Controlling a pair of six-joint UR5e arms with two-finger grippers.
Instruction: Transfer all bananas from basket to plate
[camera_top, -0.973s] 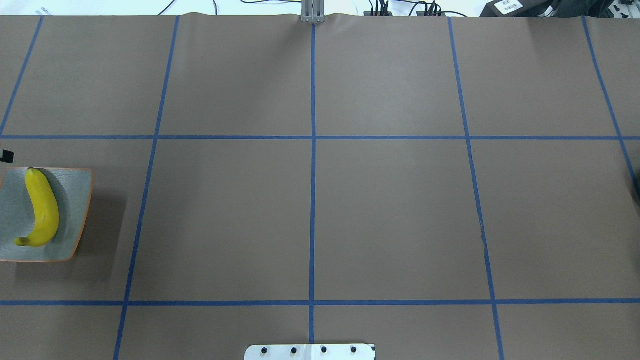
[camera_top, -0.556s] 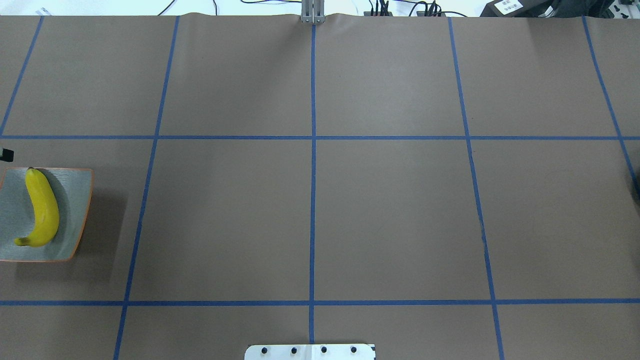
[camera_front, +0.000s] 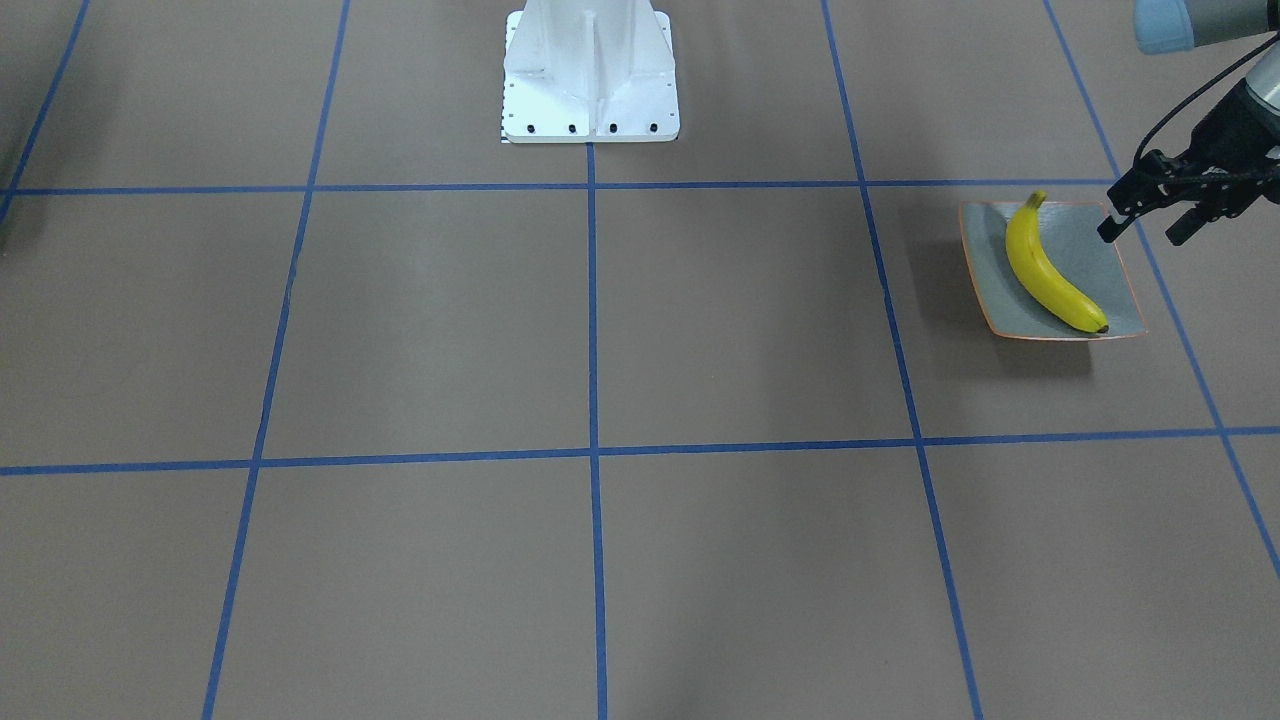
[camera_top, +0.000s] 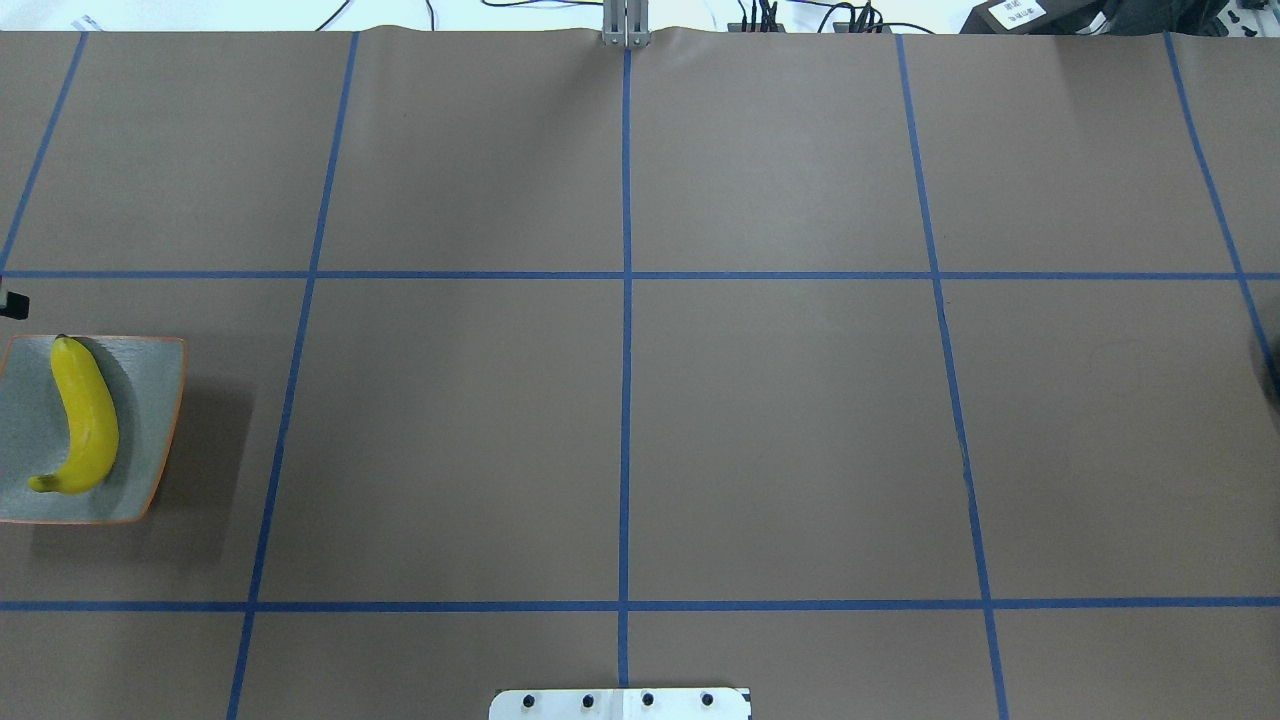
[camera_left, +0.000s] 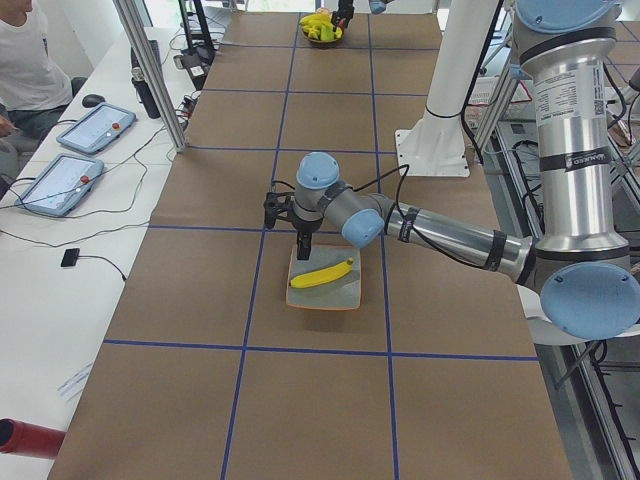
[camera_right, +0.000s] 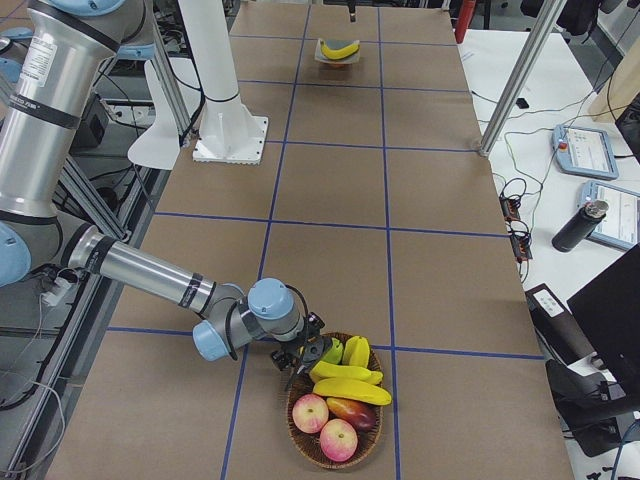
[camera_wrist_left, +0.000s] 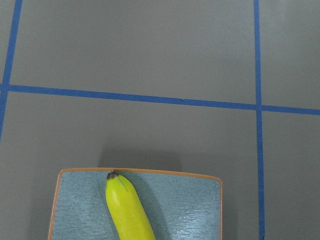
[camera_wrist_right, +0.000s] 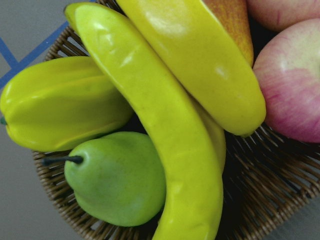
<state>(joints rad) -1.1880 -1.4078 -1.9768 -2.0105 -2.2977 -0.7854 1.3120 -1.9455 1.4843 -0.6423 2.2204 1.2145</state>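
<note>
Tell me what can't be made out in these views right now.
- Right gripper: open or shut unclear; shows only in the exterior left and right views, small against the basket.
- Plate: cut by the overhead view's left edge.
- Bananas in the basket: ends cropped in the right wrist view.

Table (camera_top: 780, 420): wide, covered in matt brown paper, spread before me.
Tape lines (camera_top: 626, 400): blue, laid as a grid of large squares across the paper.
Side desk (camera_left: 60, 290): white, long, running along the table's edge opposite me.
Tablets (camera_left: 96, 127): two, lying flat on the side desk, each showing a red spot.
Cables (camera_left: 90, 235): thin, dark, trailing over the side desk.
Posts (camera_right: 520, 75): aluminium, rising where table meets side desk.
Bottle (camera_right: 577, 225): dark, upright, near the tablets.
Person (camera_left: 25, 60): seated at the side desk, white shirt.
Light: even, from above; shadows soft.
</note>
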